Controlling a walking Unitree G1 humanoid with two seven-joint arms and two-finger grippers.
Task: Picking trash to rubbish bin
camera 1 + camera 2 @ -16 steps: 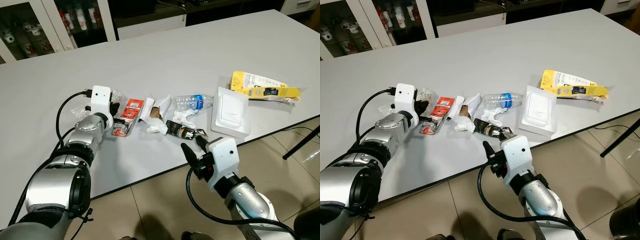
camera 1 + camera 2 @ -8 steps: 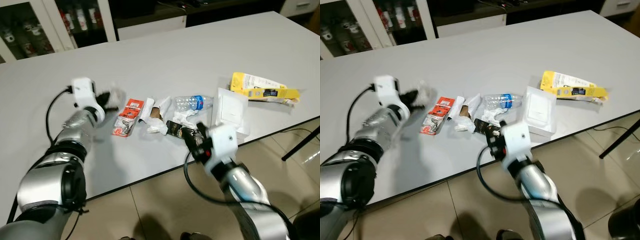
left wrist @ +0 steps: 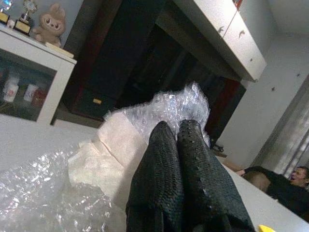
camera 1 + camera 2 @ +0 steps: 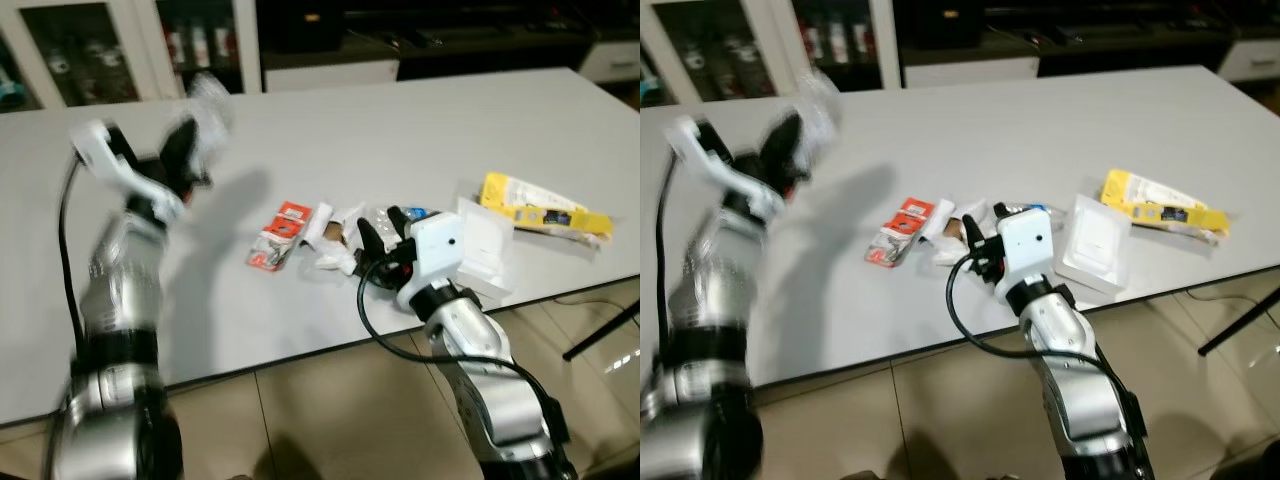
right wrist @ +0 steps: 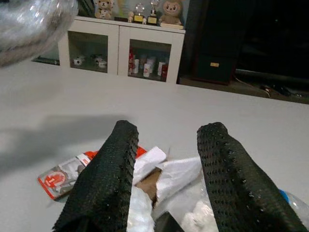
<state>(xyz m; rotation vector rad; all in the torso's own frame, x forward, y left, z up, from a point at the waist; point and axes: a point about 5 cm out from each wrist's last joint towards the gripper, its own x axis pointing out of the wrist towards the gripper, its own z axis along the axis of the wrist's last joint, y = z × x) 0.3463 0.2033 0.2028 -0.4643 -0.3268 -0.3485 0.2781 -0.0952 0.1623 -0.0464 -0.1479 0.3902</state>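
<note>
Left end effector [image 3: 176,145] pinches bubble wrap [image 3: 164,108] up high; right end effector [image 5: 166,145] gapes wide over tissue [image 5: 176,176], red packet [image 4: 282,232] just beyond.

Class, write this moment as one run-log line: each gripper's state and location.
left gripper: shut on bubble wrap, raised above table | right gripper: open, over trash pile near table edge

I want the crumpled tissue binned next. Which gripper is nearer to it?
Right. The right gripper hangs open just above the crumpled tissue in the trash pile; the left gripper is raised well away, shut on bubble wrap.
</note>
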